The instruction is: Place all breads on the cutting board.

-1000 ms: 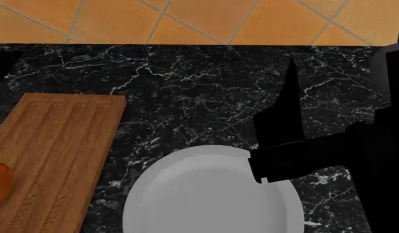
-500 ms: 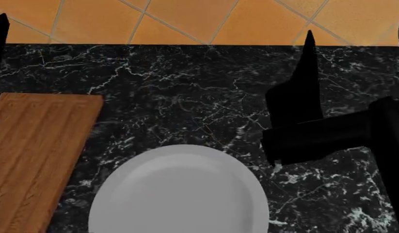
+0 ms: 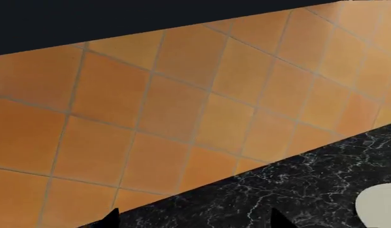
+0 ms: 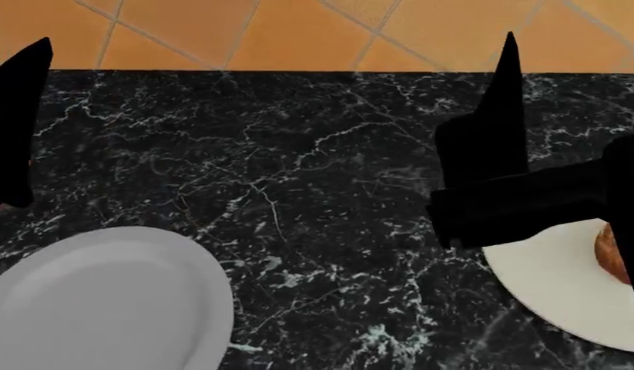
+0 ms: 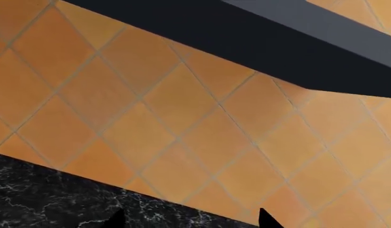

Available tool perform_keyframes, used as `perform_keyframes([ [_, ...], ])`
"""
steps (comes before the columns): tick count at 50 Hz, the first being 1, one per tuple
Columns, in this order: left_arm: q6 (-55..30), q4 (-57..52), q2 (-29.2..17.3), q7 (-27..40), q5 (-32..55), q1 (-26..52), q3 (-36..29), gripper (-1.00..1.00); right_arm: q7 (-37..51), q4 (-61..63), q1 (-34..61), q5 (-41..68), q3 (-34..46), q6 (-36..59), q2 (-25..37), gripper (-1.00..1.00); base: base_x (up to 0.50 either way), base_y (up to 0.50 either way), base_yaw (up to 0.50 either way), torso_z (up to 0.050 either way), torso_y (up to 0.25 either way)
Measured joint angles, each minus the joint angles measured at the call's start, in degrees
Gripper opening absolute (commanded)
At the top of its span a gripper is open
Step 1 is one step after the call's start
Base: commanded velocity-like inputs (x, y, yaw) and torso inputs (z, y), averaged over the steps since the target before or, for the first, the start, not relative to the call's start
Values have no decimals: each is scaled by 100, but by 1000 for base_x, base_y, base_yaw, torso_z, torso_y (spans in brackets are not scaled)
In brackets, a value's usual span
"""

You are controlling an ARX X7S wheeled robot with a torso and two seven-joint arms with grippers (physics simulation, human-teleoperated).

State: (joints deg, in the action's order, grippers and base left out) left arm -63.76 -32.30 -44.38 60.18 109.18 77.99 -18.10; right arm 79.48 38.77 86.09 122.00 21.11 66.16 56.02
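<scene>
One golden-brown bread (image 4: 608,254) shows at the head view's right edge. It lies on a round white plate (image 4: 548,289) and is partly hidden by my right arm. The other bread is out of view. The cutting board is out of view, apart from perhaps a brown sliver at the far left edge. My right gripper (image 4: 498,116) hovers above the black marble counter (image 4: 317,177) just left of that plate. It is open and empty in the right wrist view (image 5: 192,222). My left gripper (image 4: 18,116) is at the far left, open and empty in the left wrist view (image 3: 195,223).
A second round white plate (image 4: 101,304) with nothing on it sits at the front left; a plate's edge also shows in the left wrist view (image 3: 379,206). An orange tiled wall (image 4: 296,31) rises behind the counter.
The head view has swung right. The cutting board slid out at the left, the bare plate shifted left, and a second plate with a bread came into view at the right.
</scene>
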Motion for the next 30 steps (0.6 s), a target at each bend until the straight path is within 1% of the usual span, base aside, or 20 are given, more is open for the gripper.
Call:
perform_keyframes([
  [6, 1, -7, 16, -22, -38, -58, -40, 100, 24, 5, 73, 24, 69, 20, 28, 100, 104, -500, 0, 0, 0],
  [30, 25, -47, 45, -110, -132, -211, -145, 100, 3, 83, 217, -75, 131, 23, 123, 100, 209, -500, 0, 0, 0],
])
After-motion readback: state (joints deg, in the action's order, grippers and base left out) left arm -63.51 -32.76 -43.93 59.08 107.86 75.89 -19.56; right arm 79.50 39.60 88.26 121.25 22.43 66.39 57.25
